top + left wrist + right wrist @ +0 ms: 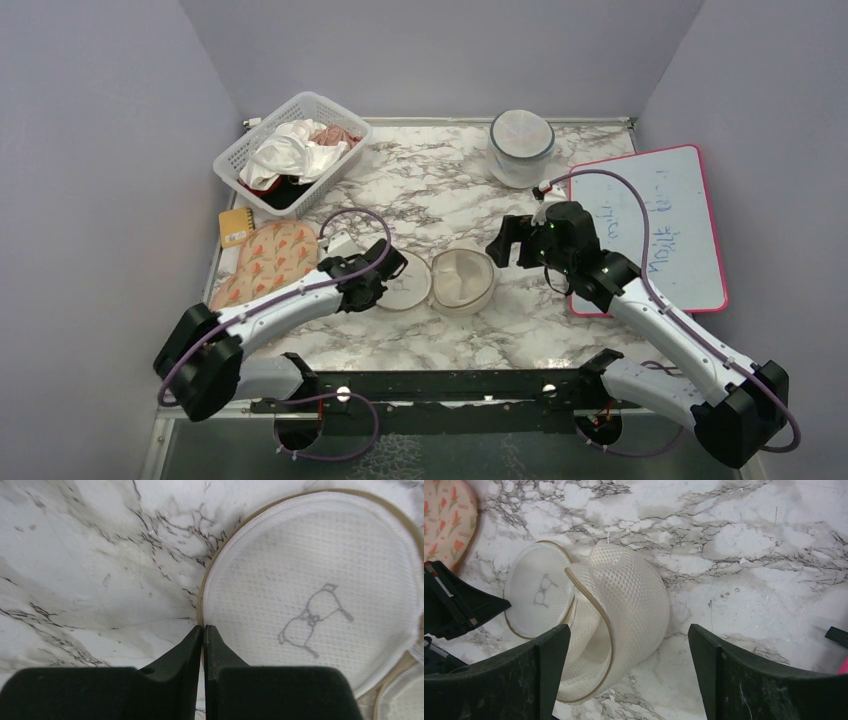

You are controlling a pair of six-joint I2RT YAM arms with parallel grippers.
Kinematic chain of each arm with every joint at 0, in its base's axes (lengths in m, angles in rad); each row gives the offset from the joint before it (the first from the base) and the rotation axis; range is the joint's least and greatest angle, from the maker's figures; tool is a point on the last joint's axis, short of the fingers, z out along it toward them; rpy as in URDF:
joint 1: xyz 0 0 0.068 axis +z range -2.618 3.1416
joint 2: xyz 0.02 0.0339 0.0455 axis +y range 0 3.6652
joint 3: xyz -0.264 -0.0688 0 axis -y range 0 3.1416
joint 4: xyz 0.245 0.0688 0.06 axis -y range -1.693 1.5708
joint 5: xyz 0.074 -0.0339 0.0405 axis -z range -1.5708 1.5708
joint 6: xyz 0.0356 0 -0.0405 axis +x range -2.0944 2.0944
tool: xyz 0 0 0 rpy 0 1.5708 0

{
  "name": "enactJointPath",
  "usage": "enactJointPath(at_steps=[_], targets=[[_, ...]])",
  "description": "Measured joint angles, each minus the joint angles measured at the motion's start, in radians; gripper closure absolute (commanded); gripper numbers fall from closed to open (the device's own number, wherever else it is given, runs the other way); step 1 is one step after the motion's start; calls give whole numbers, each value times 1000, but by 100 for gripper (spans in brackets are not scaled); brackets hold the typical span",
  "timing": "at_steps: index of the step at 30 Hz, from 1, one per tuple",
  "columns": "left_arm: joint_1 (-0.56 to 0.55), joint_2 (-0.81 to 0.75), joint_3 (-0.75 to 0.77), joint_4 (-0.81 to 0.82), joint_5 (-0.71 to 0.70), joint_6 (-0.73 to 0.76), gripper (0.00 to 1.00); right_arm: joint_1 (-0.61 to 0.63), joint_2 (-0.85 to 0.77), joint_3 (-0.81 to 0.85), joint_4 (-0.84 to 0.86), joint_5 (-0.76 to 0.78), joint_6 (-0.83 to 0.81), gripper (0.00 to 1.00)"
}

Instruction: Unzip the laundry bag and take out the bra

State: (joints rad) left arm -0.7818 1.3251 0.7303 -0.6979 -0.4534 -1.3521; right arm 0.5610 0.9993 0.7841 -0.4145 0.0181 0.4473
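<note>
At centre, your round cream-beige mesh laundry bag gapes open.
Left gripper pinches its rim; keep your spread right gripper outside.

At centre of table: laundry bag, between left gripper and right gripper. Behind, to the left, basket; to the right, round pod. Far right: whiteboard.

No words, brands or numbers can be read anywhere. Faint handwriting is seen on the pink-framed whiteboard, but it is too small to be made out. A small dark line drawing — a bra-like outline — is printed on the flat round face of the laundry bag.
</note>
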Motion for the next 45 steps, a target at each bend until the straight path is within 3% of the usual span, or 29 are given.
enactJointPath(at_steps=[9,15,19,28,33,38,45], targets=[[1,-431,-95,83,-115,164,100,0,-34,0,-5,1,0,14],[1,-710,-233,303,-34,413,100,0,-35,0,-6,0,1,14],[1,-787,-235,435,48,580,100,0,-39,0,-12,0,1,14],[0,-490,-69,492,349,1009,100,0,-50,0,-28,0,7,14],[-5,-428,-58,485,470,1187,100,0,-60,0,-36,0,12,14],[-45,-352,-14,497,599,1317,100,0,-66,0,-39,0,12,14],[-165,-190,82,518,642,1410,100,0,-83,0,-50,3,20,14]])
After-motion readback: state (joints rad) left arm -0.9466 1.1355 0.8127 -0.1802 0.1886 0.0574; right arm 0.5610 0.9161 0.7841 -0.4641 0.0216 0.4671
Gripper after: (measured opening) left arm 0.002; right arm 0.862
